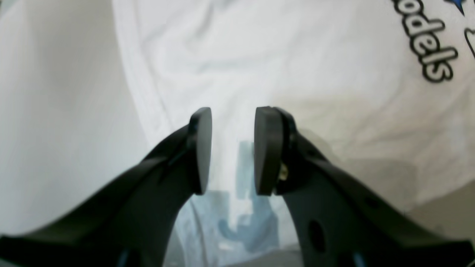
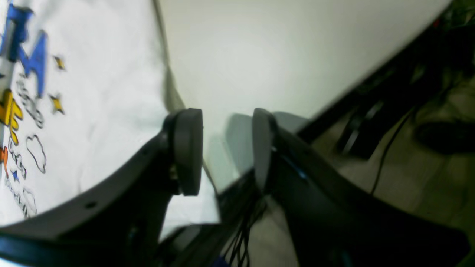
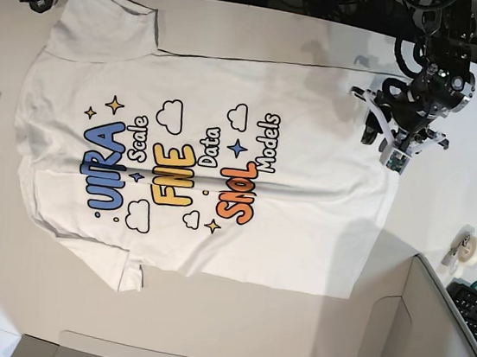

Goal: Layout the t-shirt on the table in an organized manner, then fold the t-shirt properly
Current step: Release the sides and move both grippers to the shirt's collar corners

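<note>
Lying flat and print-up, the shirt (image 3: pixel 205 166) covers the middle of the tabletop (image 3: pixel 227 343), its collar end toward the base view's left and its hem toward the right. The left pincer (image 1: pixel 233 150) hangs over the hem area with its pads (image 1: pixel 268 150) spread, white cloth showing in the gap between them (nothing pinched). In the base view this pincer (image 3: pixel 383 137) sits at the shirt's upper right corner. The right pincer (image 2: pixel 227 150) is also spread and holds nothing; it hovers near the tabletop's edge, just beside the shirt's border. A tape roll (image 3: pixel 467 246) rests near the grey box (image 3: pixel 427 341).
</note>
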You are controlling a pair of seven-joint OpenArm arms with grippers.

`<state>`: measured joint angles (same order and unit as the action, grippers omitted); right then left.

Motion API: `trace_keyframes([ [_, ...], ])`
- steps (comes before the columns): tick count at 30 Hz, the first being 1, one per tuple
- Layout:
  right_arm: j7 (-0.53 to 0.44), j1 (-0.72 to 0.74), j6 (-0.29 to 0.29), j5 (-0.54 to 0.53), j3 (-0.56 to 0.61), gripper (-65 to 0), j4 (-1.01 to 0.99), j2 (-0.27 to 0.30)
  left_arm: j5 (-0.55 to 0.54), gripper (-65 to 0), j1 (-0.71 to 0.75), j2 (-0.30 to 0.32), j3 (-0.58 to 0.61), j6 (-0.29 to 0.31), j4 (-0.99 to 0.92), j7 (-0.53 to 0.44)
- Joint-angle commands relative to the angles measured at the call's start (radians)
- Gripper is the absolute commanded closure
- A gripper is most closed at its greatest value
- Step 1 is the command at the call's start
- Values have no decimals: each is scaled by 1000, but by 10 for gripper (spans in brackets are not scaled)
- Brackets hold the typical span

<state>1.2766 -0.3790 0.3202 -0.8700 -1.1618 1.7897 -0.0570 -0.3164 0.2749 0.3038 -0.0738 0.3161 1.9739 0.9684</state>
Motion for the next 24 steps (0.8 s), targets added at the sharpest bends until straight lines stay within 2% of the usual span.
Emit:
trace_keyframes([
  [1,4,-1,40,-15,-4,-240,-6,7,0,-182,-9,10,-1,-1,18,-16],
  [3,18,2,113,-15,21,-240,-47,7,0,-182,-9,10,1,-1,18,-16],
  [6,16,2,175,-15,44,-240,-66,7,0,-182,-9,10,1,-1,17,-16],
  [13,18,1,181,-15,96,-241,-66,-14,0,-182,-12,10,2,-1,15,-16],
  [19,18,-5,181,-15,144,-241,-66,-62,0,-182,-15,10,2,-1,15,-12],
  [24,18,-7,181,-13,156,-238,-66,-62,0,-182,-12,10,-4,-1,15,-10],
])
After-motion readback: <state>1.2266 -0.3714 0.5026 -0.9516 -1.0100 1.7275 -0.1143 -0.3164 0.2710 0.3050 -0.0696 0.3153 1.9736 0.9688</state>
